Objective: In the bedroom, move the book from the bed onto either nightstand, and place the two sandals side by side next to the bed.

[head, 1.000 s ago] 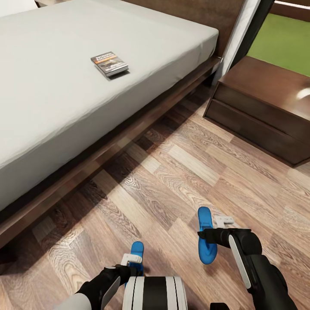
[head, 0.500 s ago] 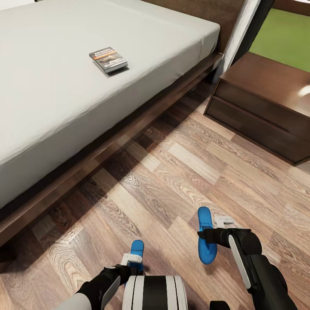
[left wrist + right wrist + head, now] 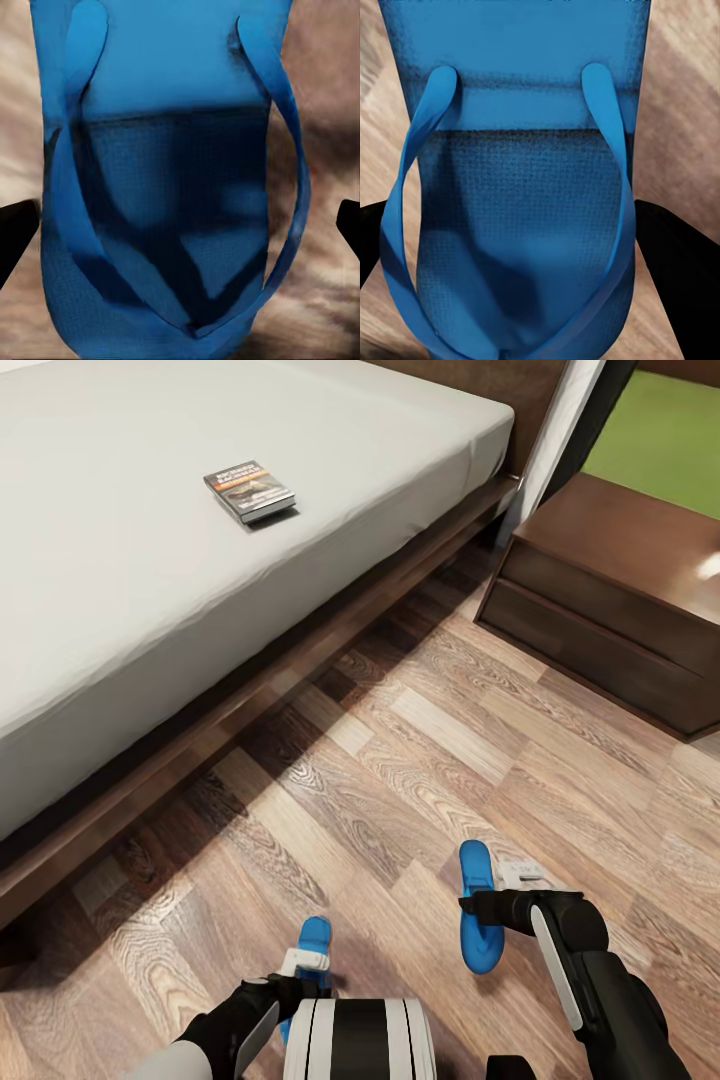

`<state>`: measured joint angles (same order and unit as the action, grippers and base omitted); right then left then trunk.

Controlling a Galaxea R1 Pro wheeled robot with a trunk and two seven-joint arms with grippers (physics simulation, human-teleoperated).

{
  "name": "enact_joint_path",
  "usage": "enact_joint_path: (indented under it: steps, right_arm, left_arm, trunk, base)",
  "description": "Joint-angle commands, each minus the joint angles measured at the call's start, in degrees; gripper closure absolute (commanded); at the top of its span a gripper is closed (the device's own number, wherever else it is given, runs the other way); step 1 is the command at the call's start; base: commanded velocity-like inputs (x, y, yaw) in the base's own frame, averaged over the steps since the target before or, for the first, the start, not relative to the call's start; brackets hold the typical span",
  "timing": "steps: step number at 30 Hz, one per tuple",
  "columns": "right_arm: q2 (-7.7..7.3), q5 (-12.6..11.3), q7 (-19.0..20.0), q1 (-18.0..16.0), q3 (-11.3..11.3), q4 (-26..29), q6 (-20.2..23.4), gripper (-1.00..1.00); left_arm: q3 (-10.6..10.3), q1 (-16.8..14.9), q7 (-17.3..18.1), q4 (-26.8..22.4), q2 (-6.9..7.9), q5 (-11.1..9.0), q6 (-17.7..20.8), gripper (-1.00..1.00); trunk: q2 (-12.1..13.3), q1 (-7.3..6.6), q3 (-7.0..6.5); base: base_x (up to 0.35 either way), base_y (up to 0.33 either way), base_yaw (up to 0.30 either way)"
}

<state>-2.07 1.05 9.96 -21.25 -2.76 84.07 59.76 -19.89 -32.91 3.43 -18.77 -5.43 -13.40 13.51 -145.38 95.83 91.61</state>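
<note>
Head view: I hold one blue sandal in each gripper, low over the wood-plank floor (image 3: 430, 760), well short of the bed (image 3: 150, 570). The right gripper (image 3: 478, 908) pinches the right-hand sandal (image 3: 478, 920) across its width; the sole stands out beyond the fingers on both sides, one end pointing toward the bed. The left gripper (image 3: 305, 975) clamps the left-hand sandal (image 3: 314, 940), of which I see only the end nearer the bed, rising above the white finger mount; the rest is hidden behind my arm and trunk. The left-hand sandal sits closer to the bed than the right-hand one.

The book (image 3: 250, 490) lies flat on the pale-grey mattress, far from both grippers, toward the headboard end of the bed. The nightstand (image 3: 620, 590) stands just beside that same end of the bed, on the floor, apart from both sandals.

Left wrist view: the left-hand sandal (image 3: 176, 180) is seen at close range with its strap side to the camera, both toe straps meeting in a V. The dark fingertips (image 3: 15, 232) appear at either edge of the sole.

Right wrist view: the right-hand sandal (image 3: 521, 195) likewise shows its strap side, with the black fingers (image 3: 679, 277) pressed against both edges of the sole. Blurred floor planks lie behind each sandal. These wrist views give the straps and finger contact that the head view hides; the head view alone gives the bed, book and nightstand.
</note>
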Motion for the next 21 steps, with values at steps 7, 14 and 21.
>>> enact_joint_path:
  steps: [7,14,21]
  right_arm:
    - [-0.01,0.09,0.24,-0.02,-0.05,0.05,0.24,1.0]
    - [-0.03,0.09,0.24,-0.02,-0.05,0.05,0.24,1.0]
    - [-0.02,0.09,0.24,-0.02,-0.05,0.05,0.24,1.0]
  left_arm:
    - [-0.35,-0.01,0.0,-0.12,0.06,-0.75,0.29,1.0]
    - [-0.35,-0.04,0.0,-0.13,0.07,-0.75,0.29,1.0]
    - [-0.34,-0.03,0.0,-0.13,0.07,-0.75,0.29,1.0]
  trunk:
    - [-0.01,-0.01,0.03]
    - [-0.01,-0.01,0.03]
    - [-0.01,-0.01,0.03]
  base:
    - [0.0,0.0,0.0]
    - [0.0,0.0,0.0]
    - [0.0,0.0,0.0]
